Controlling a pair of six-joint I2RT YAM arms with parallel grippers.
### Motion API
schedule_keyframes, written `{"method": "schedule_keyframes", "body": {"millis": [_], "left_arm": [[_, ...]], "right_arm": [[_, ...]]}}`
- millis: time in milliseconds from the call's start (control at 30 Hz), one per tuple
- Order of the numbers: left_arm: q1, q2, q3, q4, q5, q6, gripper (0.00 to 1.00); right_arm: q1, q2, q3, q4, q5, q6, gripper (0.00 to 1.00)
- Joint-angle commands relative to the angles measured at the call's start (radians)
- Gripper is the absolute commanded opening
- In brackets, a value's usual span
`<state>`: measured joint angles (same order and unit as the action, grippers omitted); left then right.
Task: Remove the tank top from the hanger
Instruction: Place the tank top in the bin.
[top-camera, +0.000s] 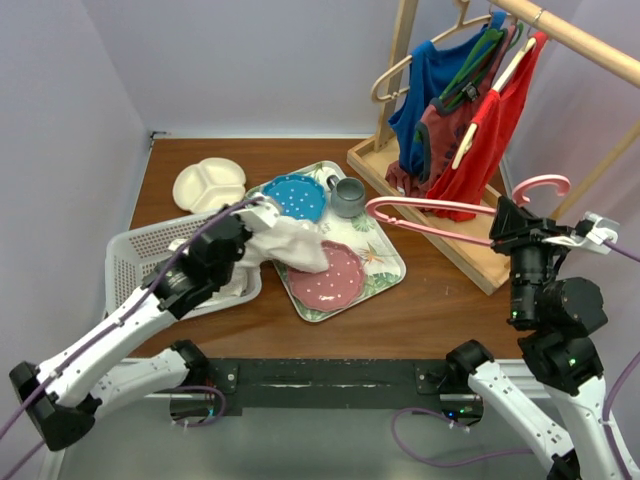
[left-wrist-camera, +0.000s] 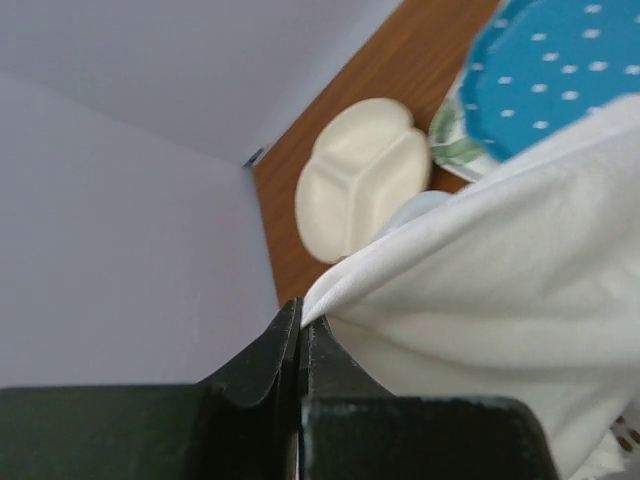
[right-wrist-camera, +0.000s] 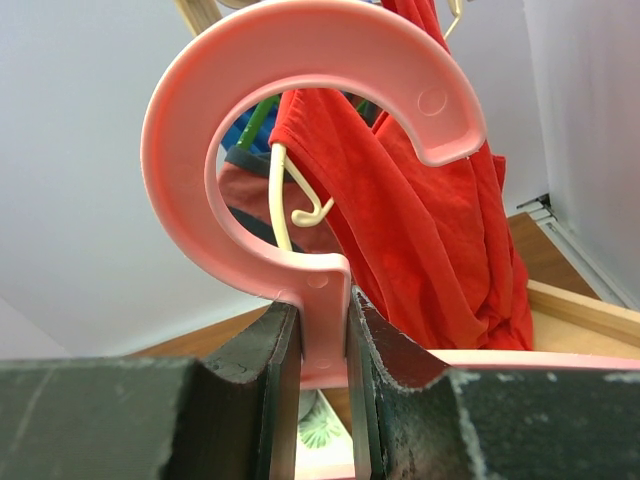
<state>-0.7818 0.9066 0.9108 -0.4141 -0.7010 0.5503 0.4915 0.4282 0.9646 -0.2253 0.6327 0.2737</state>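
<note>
The white tank top (top-camera: 297, 246) hangs in the air from my left gripper, apart from the hanger. My left gripper (top-camera: 243, 228) is at its left end, shut, with a fold of the tank top (left-wrist-camera: 500, 300) pinched at the tips of my left gripper (left-wrist-camera: 300, 330). The pink hanger (top-camera: 430, 210) hangs bare in the air above the table's right side. My right gripper (top-camera: 512, 226) is shut on its neck just under the hook. In the right wrist view the hanger's hook (right-wrist-camera: 300, 60) curls above my right gripper (right-wrist-camera: 325, 330).
A wooden rack (top-camera: 470, 250) at the back right carries several hung garments, a red one (top-camera: 490, 130) nearest. On the tray are a blue dotted plate (top-camera: 295, 197), a pink plate (top-camera: 335, 278) and a grey mug (top-camera: 347, 197). A cream divided dish (top-camera: 208, 185) and a white basket (top-camera: 140, 250) stand left.
</note>
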Motion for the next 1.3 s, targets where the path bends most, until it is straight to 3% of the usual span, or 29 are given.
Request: {"method": "schedule_keyframes", "body": {"millis": [0, 100, 467, 600, 667, 867, 1067, 1267], "left_arm": [[0.163, -0.132, -0.001, 0.145, -0.121, 0.049, 0.00], [0.238, -0.163, 0.000, 0.196, -0.227, 0.098, 0.00], [0.363, -0.181, -0.004, 0.232, -0.276, 0.145, 0.00], [0.418, -0.166, -0.110, 0.345, -0.331, 0.149, 0.00], [0.444, -0.166, -0.165, 0.369, -0.331, 0.091, 0.00], [0.516, -0.149, -0.265, 0.341, -0.259, -0.312, 0.00], [0.558, -0.131, -0.363, 0.339, -0.255, -0.527, 0.00], [0.627, -0.101, -0.362, 0.252, -0.085, -0.709, 0.00]], "right_arm": [[-0.002, 0.015, 0.013, 0.035, -0.019, 0.019, 0.00], [0.001, 0.018, 0.017, 0.027, -0.021, 0.019, 0.00], [-0.001, 0.011, 0.033, 0.000, -0.030, 0.025, 0.00], [-0.001, 0.000, 0.026, 0.009, -0.033, 0.032, 0.00], [-0.001, 0.006, 0.025, 0.004, -0.045, 0.039, 0.00], [-0.001, 0.009, 0.019, -0.006, -0.050, 0.033, 0.00], [-0.001, -0.005, 0.005, 0.006, -0.027, 0.004, 0.00], [0.001, -0.005, -0.020, 0.026, -0.024, 0.001, 0.00]]}}
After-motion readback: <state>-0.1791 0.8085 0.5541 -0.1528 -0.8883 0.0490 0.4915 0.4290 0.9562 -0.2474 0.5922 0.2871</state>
